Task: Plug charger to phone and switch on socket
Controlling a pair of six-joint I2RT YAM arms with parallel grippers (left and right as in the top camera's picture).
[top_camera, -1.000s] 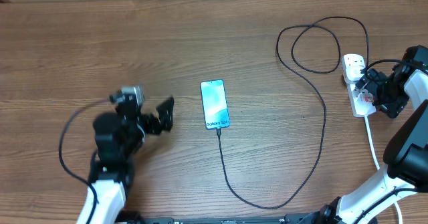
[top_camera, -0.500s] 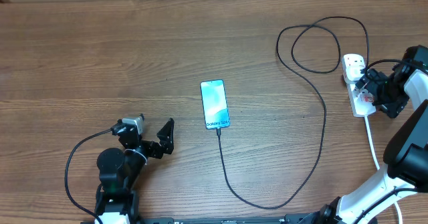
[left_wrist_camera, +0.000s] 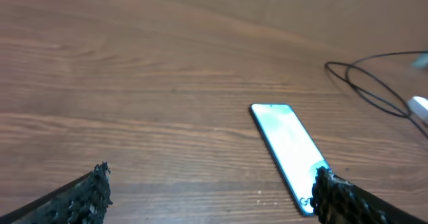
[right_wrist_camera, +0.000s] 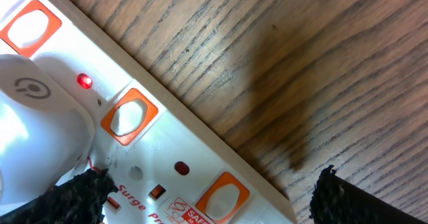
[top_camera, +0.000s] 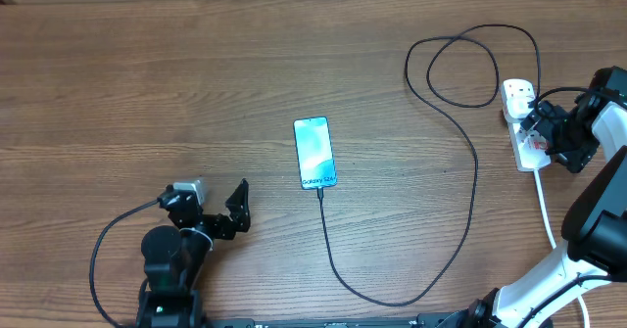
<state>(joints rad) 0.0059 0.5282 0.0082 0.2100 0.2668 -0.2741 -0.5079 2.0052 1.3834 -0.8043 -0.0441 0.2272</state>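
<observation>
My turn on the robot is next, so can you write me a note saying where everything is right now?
Left gripper: open, empty, low over the wood, apart from the small rectangular blue-screened phone.
Right gripper: open, empty, right above the long white power strip.
Thin black charger cable: its tip meets the phone's bottom edge and looks plugged in; the other end runs to the strip.
Done, it seems: a small red light glows beside one orange switch, so that socket looks on.
Left: probably only checking that the phone really charges; the pictures cannot show that.
</observation>
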